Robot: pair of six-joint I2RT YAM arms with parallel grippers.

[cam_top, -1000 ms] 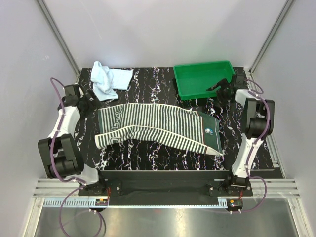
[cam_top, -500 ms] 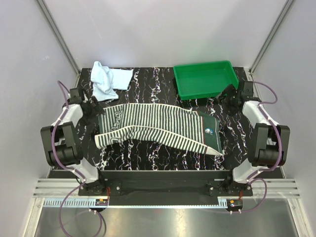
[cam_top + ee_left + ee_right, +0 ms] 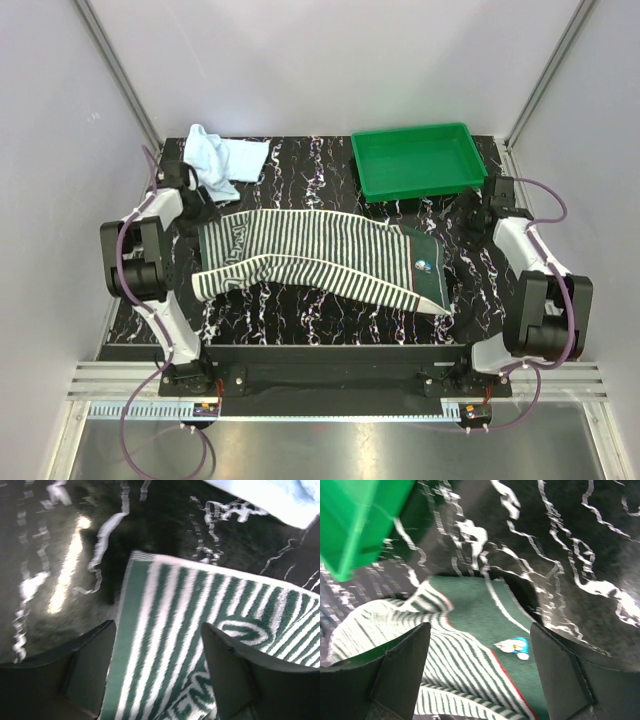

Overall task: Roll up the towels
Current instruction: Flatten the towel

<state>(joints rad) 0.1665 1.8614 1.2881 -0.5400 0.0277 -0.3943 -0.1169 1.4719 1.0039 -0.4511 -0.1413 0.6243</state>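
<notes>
— Mid-table, your green-and-white striped cloth towel (image 3: 320, 250) lies spread crosswise.
— And the other one?
— Your plain pale blue cloth towel (image 3: 222, 162) sits crumpled at the far left of the black marbled table (image 3: 300, 190). Your left gripper (image 3: 159, 645) hangs, jaws apart, over the striped towel's left corner; your right gripper (image 3: 480, 640), jaws apart too, over its right end, near the green plastic tray (image 3: 410, 130).
</notes>
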